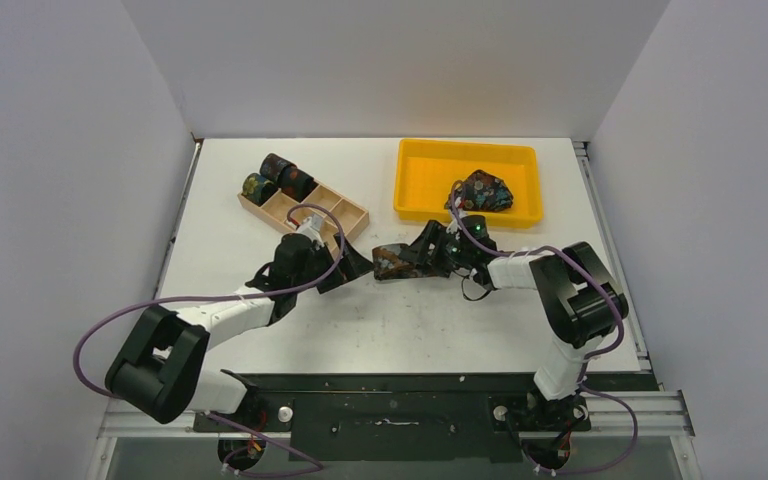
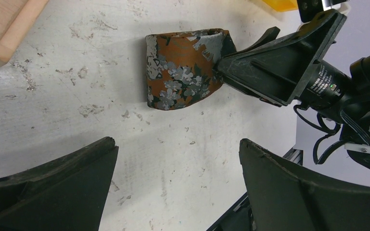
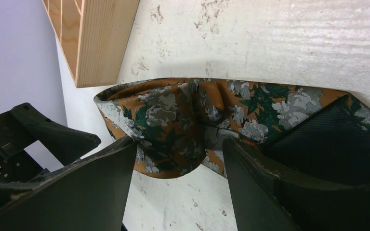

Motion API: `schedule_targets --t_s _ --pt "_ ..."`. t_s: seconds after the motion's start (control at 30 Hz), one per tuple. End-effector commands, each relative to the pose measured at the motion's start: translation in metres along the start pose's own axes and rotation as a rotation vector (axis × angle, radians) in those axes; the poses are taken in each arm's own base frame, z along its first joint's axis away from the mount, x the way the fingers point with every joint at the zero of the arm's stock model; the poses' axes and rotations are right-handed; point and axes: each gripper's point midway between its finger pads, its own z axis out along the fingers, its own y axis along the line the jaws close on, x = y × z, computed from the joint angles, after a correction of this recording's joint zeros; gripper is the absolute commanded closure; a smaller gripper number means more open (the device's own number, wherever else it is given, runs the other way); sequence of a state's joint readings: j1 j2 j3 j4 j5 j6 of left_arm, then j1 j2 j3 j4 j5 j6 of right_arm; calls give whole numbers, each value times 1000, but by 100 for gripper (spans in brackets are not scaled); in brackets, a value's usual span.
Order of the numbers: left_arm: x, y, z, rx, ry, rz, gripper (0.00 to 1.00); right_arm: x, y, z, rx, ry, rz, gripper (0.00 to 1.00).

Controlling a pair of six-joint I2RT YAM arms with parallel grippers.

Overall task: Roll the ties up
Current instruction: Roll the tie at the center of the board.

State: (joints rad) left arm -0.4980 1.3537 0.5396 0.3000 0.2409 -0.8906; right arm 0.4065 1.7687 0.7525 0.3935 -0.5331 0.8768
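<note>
A brown-rust tie (image 1: 392, 262) with grey and green flowers lies loosely rolled on the table between my two grippers. The left gripper (image 1: 348, 268) is open just left of it. In the left wrist view the tie (image 2: 183, 70) sits well ahead of the open left gripper (image 2: 176, 143), which holds nothing. The right gripper (image 1: 422, 252) meets the tie's right end. In the right wrist view its jaws stand apart, the right gripper (image 3: 176, 144) open, and the tie (image 3: 197, 113) bulges between the fingertips. Three rolled ties (image 1: 278, 176) rest in the wooden box. Another tie (image 1: 485, 190) lies bunched in the yellow tray.
The wooden compartment box (image 1: 332, 210) stands at the back left, just behind the left gripper; its corner (image 3: 101, 43) shows close to the tie. The yellow tray (image 1: 420, 180) sits at the back right. The right arm's cable (image 1: 480, 285) loops beside the tie.
</note>
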Motion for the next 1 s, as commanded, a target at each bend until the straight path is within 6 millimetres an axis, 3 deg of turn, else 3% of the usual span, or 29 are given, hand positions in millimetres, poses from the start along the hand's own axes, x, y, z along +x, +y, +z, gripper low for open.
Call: schedule_targets --t_s 0.0,0.3,0.6,0.97 --pt "-22 -31 5 96 -56 21 3 -10 19 5 -81 -20 -31 33" --pt "-23 -28 12 88 -57 21 3 -12 23 7 -85 -24 -37 32" --pt "-21 -23 6 68 -67 19 3 -30 22 -1 12 -73 -300 27" --pt "-13 -21 -5 91 -68 1 3 -38 36 2 -97 -31 -421 26"
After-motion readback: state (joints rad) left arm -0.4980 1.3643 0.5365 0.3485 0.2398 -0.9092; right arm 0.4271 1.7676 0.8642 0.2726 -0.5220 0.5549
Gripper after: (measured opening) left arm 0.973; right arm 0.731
